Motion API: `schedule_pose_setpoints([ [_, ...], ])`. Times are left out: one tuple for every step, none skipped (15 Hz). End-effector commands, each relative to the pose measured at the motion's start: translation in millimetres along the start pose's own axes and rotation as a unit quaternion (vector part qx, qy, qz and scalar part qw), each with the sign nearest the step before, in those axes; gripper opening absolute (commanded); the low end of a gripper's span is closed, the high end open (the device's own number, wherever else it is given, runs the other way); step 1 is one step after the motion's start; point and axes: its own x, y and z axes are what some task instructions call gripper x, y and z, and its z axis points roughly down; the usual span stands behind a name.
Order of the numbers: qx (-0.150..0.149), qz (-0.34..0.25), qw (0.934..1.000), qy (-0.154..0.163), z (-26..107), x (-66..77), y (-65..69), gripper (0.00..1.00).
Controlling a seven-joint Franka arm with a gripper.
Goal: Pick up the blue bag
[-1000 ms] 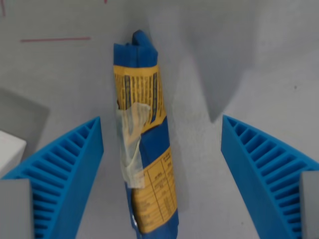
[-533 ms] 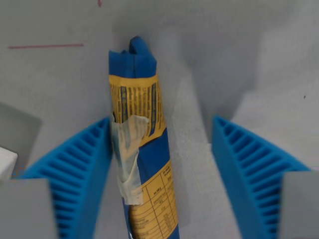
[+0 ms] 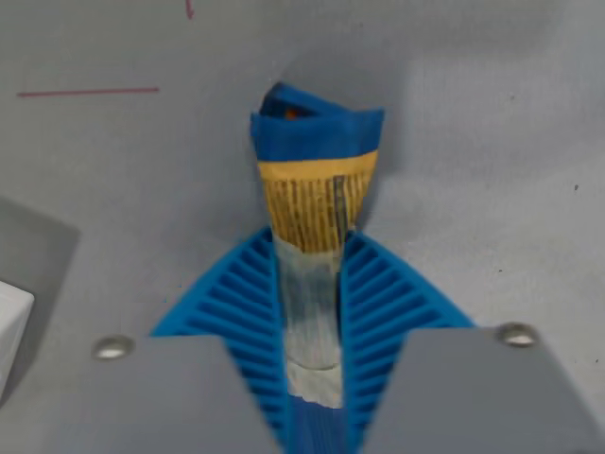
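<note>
One blue bag (image 3: 317, 180), folded packet with yellow printed label and clear tape strip, lying on grey desk (image 3: 492, 142), squeezed mid-body between jaws. Gripper (image 3: 312, 312): ribbed blue jaws clenched on bag, both pads touching its sides. Handling, judged: light, soft, crushable; film likely slick, taped middle gives firmer purchase than loose folded top. Hold looks centred; top flares open above pinch. Count: one bag, two jaws, one white block (image 3: 11, 322) at wrist view's left edge, two red marks on desk.
</note>
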Motion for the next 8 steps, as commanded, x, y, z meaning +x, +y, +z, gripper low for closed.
schedule_pose_setpoints([
  [0.0,-0.009,0.9997,0.025,-1.5,-1.1,3.8,0.0],
  [0.0,-0.009,0.9997,0.025,-1.5,-1.1,3.8,0.0],
  [0.001,-0.01,0.9997,0.025,-6.6,0.5,2.9,0.0],
  [0.001,-0.01,0.9997,0.023,-11.6,0.1,2.1,0.0],
  [0.001,-0.01,0.9997,0.02,-16.5,-1.7,1.6,0.0],
  [0.001,-0.01,0.9998,0.017,-21.4,-4.1,1.0,0.0],
  [0.001,-0.01,0.9998,0.015,-26.4,-4.6,0.6,0.0],
  [0.001,-0.009,0.9999,0.011,-31.4,-5.6,0.2,0.0],
])
